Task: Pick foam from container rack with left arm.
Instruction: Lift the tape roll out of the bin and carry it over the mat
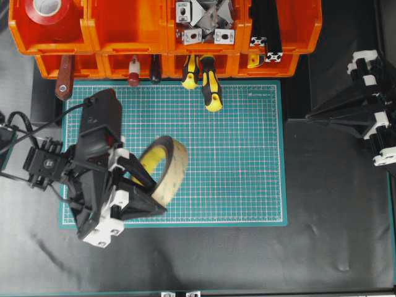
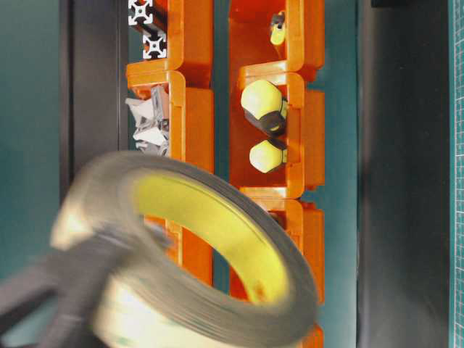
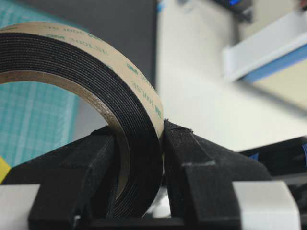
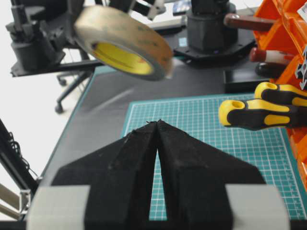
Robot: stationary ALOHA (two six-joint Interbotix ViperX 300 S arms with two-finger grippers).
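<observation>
The left gripper (image 1: 143,185) pinched the foam (image 1: 166,168) by its wall above the mat (image 1: 247,154), so the carry wanted steadiness.

Overhead view straight down on the cutting mat (image 1: 247,154), table-level view sideways facing the container rack (image 2: 196,109), wrist views close behind fingers, all sharing the foam (image 1: 167,167).

Mat centre: the green cutting mat (image 1: 235,167) is left bare.
Far edge: approach is blocked by screwdriver handles (image 1: 210,86) overhanging from the container rack (image 1: 167,37).
</observation>
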